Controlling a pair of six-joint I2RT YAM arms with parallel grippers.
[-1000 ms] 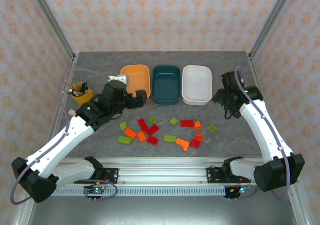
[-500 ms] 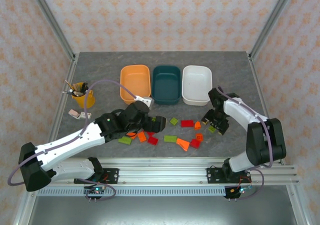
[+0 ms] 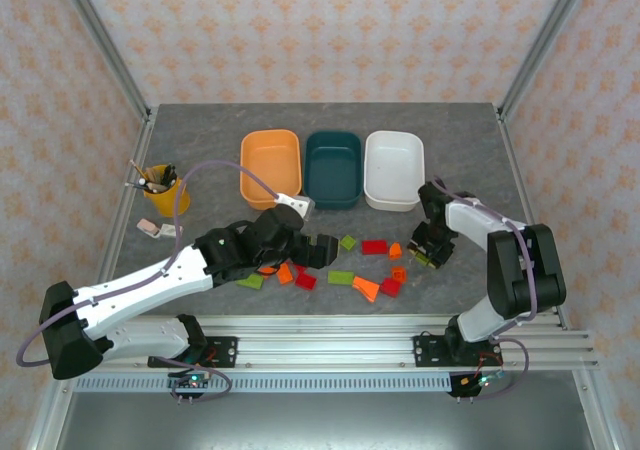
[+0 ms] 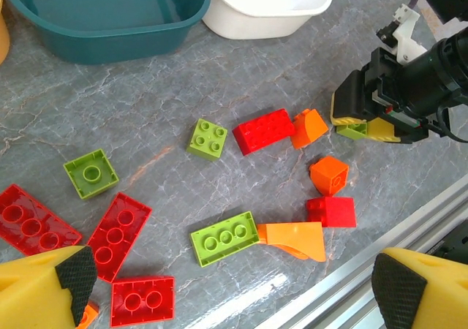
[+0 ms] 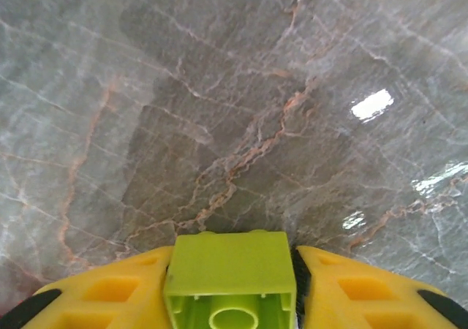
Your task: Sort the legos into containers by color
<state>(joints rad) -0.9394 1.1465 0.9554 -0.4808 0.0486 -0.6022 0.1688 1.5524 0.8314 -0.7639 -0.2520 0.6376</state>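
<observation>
The right gripper [image 5: 232,294] has its fingers [image 5: 110,294] clenched on a yellow-green lego [image 5: 230,272] low on the counter [image 5: 219,88], apparently to lift it, while the left gripper [image 4: 235,281] hangs with fingers spread above red legos [image 4: 115,228].

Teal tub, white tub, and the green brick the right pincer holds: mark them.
teal tub [image 4: 95,44], left wrist view, near wall.
white tub [image 4: 256,23], left wrist view, near wall.
held green brick [image 5: 230,274], right wrist view, flat face.

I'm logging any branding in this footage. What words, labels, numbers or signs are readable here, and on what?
None can be read.
The studs of the red lego show no legible embossing.
The orange tub, teal tub and white tub are plain.
The green lego held in the right tool shows no lettering.
</observation>
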